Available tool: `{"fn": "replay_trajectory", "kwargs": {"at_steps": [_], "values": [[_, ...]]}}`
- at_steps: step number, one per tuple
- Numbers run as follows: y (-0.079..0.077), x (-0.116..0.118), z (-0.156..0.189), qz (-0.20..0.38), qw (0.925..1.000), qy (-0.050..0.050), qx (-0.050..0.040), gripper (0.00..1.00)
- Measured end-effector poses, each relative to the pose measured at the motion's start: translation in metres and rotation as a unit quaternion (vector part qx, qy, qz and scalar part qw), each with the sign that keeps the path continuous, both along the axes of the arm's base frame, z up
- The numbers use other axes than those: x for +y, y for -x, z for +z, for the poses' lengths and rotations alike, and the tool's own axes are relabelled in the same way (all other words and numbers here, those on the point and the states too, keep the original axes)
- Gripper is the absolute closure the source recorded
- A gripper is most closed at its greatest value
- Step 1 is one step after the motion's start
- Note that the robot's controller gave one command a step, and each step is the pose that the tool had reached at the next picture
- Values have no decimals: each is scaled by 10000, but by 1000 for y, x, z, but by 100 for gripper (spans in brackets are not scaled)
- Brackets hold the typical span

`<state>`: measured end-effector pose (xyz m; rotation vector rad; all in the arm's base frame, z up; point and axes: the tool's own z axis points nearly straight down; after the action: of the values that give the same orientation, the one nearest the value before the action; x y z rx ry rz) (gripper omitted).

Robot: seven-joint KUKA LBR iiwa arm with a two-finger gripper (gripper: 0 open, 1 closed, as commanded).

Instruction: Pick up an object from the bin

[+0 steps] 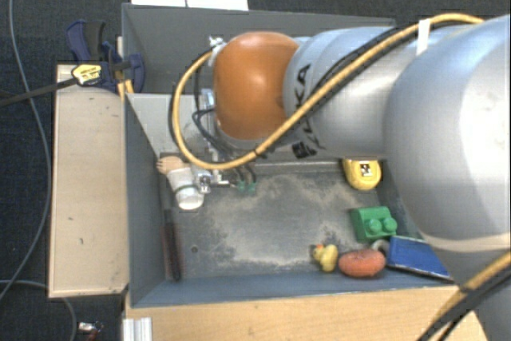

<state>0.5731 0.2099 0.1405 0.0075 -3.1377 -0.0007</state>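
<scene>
Because the orange cover (pixel 251 84) on the wrist hangs over the gripper (pixel 209 176), I cannot tell if the gripper is released or clenched, and I see nothing held in it. It sits low in the grey bin (pixel 148 220), close to the left wall.

Just beside the gripper, at 8 o'clock, lies a white round piece (pixel 189 196). It looks like a short tube standing on its end, so no side is longer than another. I think this is the nearest thing to pick, and the gripper would only need a small move down and left.

A tan lump (pixel 168 165) lies at 9 o'clock, right against the white round piece. A tiny green bit (pixel 246 188) lies near, at 4 o'clock.

Farther out, at 7 o'clock, a dark stick (pixel 170 251) lies along the left wall, with its long side running from 12 to 6.

Well apart, at 4 o'clock, are a yellow toy (pixel 362 174), a green block (pixel 373 222) and a red-orange oval (pixel 362 263).
</scene>
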Motion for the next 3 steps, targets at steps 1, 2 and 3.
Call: {"fn": "replay_trajectory", "kwargs": {"at_steps": [1,2,3], "values": [[-1,-1,4,-31,10000,-6,-30,0],[-14,37,-69,1322,9912,-17,-22,0],[-19,23,4,822,9966,-18,-95,0]]}}
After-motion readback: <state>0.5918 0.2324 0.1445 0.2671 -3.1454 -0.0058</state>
